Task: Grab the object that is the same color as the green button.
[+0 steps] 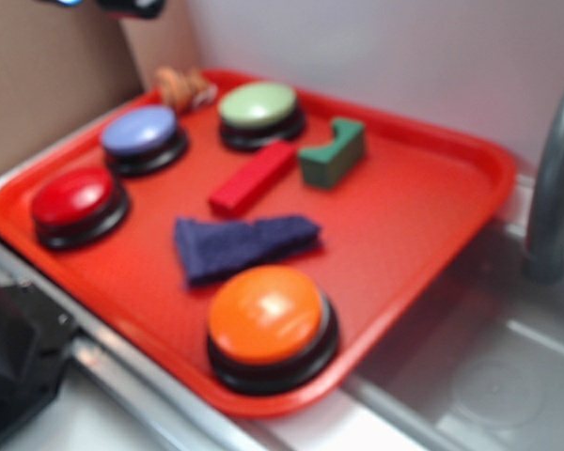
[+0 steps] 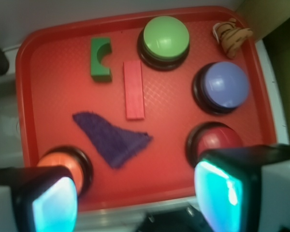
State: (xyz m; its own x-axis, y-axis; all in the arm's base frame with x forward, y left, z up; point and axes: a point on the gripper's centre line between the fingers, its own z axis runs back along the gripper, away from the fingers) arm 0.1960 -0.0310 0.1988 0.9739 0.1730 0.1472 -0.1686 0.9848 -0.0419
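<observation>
While the pincer (image 2: 135,193) hangs high above the near edge of the red tray (image 2: 24,96), its two fingers (image 2: 217,188) stand wide apart and hold nothing. In the wrist view they cover part of the orange button (image 2: 72,162) and part of the red button (image 2: 217,140).

The dark green notched block (image 2: 100,60) lies flat on the tray, in the far left part as the wrist camera sees it, with its curved notch turned toward the pale green button (image 2: 166,37). The block and this button are near but apart. Just beside the block lies the long red block (image 2: 134,90); the exterior view shows their ends close together, and I cannot tell if they touch.

A dark blue cloth (image 2: 111,137), folded to a rough triangle, lies between the red block and the orange button. The lavender-blue button (image 2: 224,84) stands between the green one and the red one. In the far corner of the tray, beside the green button, sits a small brown striped toy (image 2: 231,35); its shape is too blurred to name more exactly.

Nothing lies on top of the green block. In the exterior view a grey curved faucet (image 1: 555,188) rises at the right, outside the tray.
</observation>
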